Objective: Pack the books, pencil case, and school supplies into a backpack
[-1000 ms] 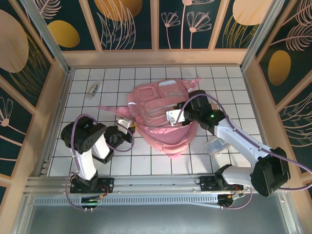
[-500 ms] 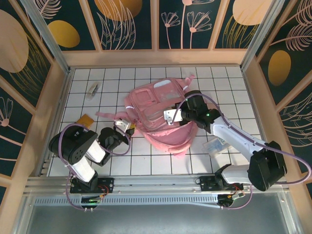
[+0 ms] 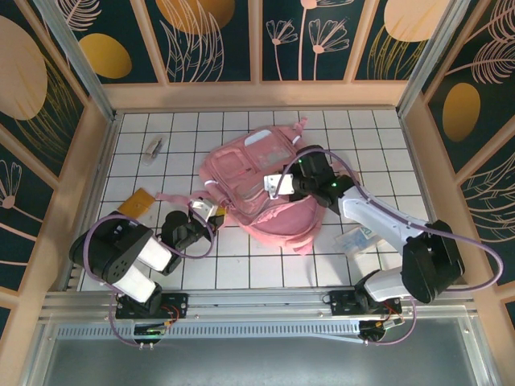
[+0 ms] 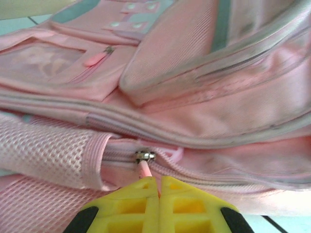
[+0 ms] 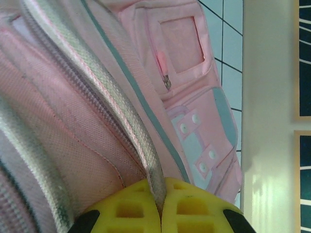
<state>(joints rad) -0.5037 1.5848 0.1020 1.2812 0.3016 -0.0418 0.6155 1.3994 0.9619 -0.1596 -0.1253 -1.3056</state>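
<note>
- The backpack (image 3: 241,161) lies flat around the middle of the tabletop (image 3: 241,269). Its translucent front pockets face up, its straps trail to the left, and a fold of pink fabric spills toward the near edge.
- In the left wrist view we see a pink zipper pull (image 4: 144,169) hanging from a small metal slider (image 4: 145,156), next to a mesh side panel (image 4: 43,150).
- The left pincer (image 4: 159,187) is clenched on that zipper pull, with its yellow fingers pressed together around it. From above, we find it at the backpack's left edge.
- The right pincer (image 5: 162,194) is clenched as well. It pinches the pale reflective strip (image 5: 148,165) that runs along the bag's body. From above, it sits over the middle of the backpack.
- A flat orange pad (image 3: 138,201) lies on the tabletop left of the backpack, apart from it and near the left arm.
- A tiny grey-white piece (image 3: 153,147) rests toward the far left corner, well apart from the bag.
- A clear packet (image 3: 356,239) lies on the tabletop to the right, just beside the right arm; we cannot tell what is in it.
</note>
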